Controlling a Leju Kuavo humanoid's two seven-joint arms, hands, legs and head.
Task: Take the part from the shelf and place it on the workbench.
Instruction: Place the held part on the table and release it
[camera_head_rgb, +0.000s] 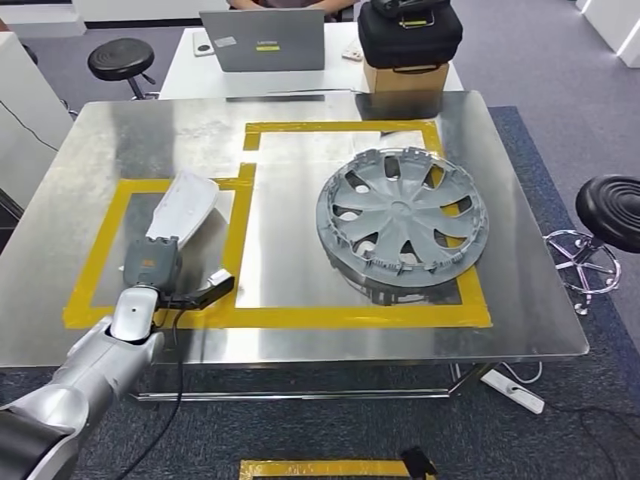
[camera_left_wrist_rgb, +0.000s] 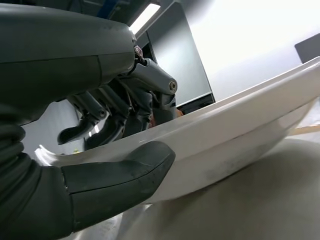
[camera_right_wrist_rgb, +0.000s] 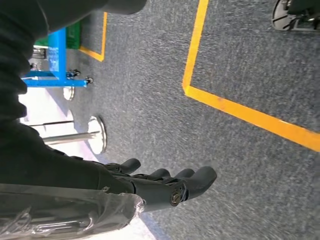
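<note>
left hand (camera_head_rgb: 151, 265) grips white part (camera_head_rgb: 185, 205), fingers hidden; right hand (camera_right_wrist_rgb: 166, 185) hangs open.

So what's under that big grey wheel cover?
The wheel cover lies on the metal workbench, over part of the yellow tape frame. Through its gaps you glimpse tape and metal. Whatever sits under its solid middle is hidden.

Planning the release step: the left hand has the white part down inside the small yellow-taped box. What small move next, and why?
Probably lay the white part flat on the workbench, then let go: the left hand still holds it tilted inside the taped box, with the thumb under it.
</note>
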